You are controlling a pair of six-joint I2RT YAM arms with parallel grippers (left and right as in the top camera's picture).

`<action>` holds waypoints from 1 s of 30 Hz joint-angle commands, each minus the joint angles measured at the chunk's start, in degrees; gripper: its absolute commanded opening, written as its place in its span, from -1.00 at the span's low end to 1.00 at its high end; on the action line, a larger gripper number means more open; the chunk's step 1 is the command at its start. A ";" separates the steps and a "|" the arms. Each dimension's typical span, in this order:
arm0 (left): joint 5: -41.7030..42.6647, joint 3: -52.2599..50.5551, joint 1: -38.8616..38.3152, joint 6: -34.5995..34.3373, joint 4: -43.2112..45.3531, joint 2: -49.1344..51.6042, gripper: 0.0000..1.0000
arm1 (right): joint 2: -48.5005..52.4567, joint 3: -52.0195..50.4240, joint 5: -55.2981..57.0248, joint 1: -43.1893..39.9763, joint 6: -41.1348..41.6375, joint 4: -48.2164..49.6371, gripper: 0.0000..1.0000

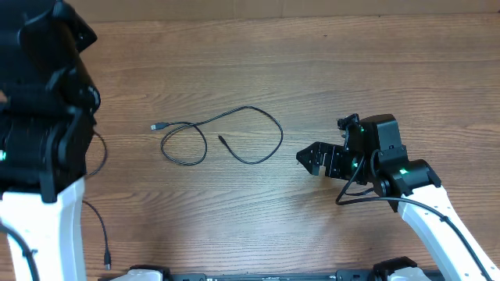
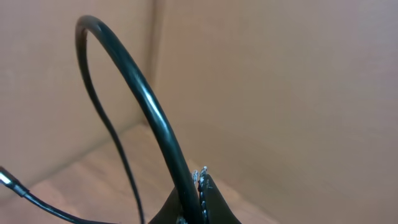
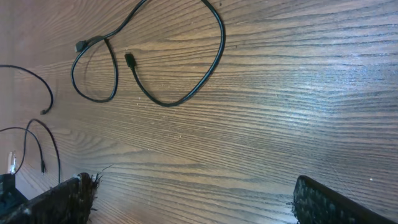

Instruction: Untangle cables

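Observation:
One thin black cable (image 1: 234, 133) lies in loose loops on the wooden table, its small plug (image 1: 157, 126) at the left and its other end (image 1: 222, 140) inside the curve. The right wrist view shows that cable (image 3: 186, 93) ahead of my right gripper (image 3: 199, 205), which hovers open over bare wood to the cable's right (image 1: 311, 159). My left gripper (image 2: 201, 180) is shut on a black cable (image 2: 146, 102) that arches up out of the jaws and hangs down as a thin strand. In the overhead view the raised left arm (image 1: 43, 117) hides its own gripper.
More thin black cable (image 1: 100, 156) hangs and trails beside the left arm, ending in a plug (image 1: 107, 264) near the front edge. Those strands (image 3: 46, 93) also show at the left of the right wrist view. Brown cardboard walls (image 2: 280, 81) stand behind the table.

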 commanded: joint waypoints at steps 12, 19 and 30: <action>-3.37 0.74 19.74 0.52 0.48 9.18 -0.91 | 0.02 0.39 0.46 -0.17 -0.46 0.63 1.00; 2.45 0.74 32.09 -9.38 3.08 14.01 -0.92 | 0.02 0.39 0.42 -0.15 -0.44 0.92 1.00; 15.23 0.74 40.39 -10.95 16.79 19.50 -0.92 | 0.02 0.39 0.42 -0.17 -0.42 0.98 1.00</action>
